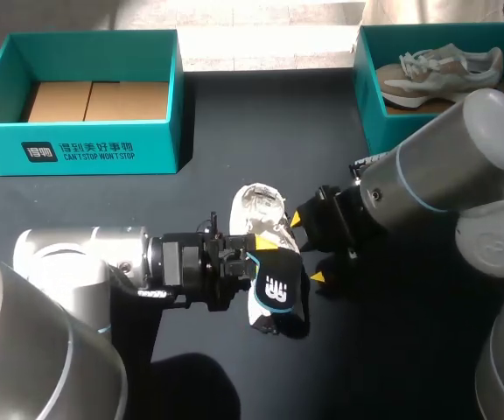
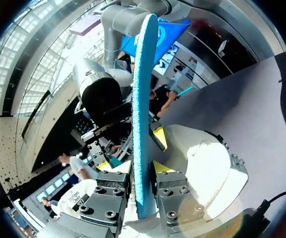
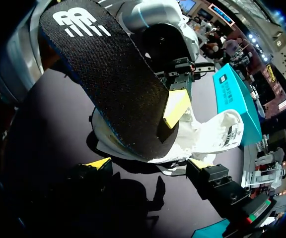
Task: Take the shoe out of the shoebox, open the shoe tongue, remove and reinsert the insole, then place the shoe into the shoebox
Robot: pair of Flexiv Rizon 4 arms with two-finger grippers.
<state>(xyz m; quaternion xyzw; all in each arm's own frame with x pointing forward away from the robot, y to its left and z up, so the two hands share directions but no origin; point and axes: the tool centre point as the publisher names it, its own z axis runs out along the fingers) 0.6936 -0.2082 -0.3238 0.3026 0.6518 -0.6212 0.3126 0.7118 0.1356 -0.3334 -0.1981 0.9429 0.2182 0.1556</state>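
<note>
At far left, shoebox (image 1: 77, 149): only cardboard inside; I judge the take-out done.
Left gripper (image 1: 245, 261): clamped on the insole (image 1: 276, 293), held at the shoe's near end.
Shoe (image 1: 261, 208): mid-table, insole out, so removal looks done.
Right gripper (image 1: 308, 248): fingers spread wide just beside the shoe, gripping nothing.
Remaining: I still have to reinsert the insole and box the shoe.

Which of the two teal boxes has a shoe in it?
The right-hand shoebox, at the table's far right corner: a beige sneaker lies inside. The left shoebox shows only brown cardboard.
</note>
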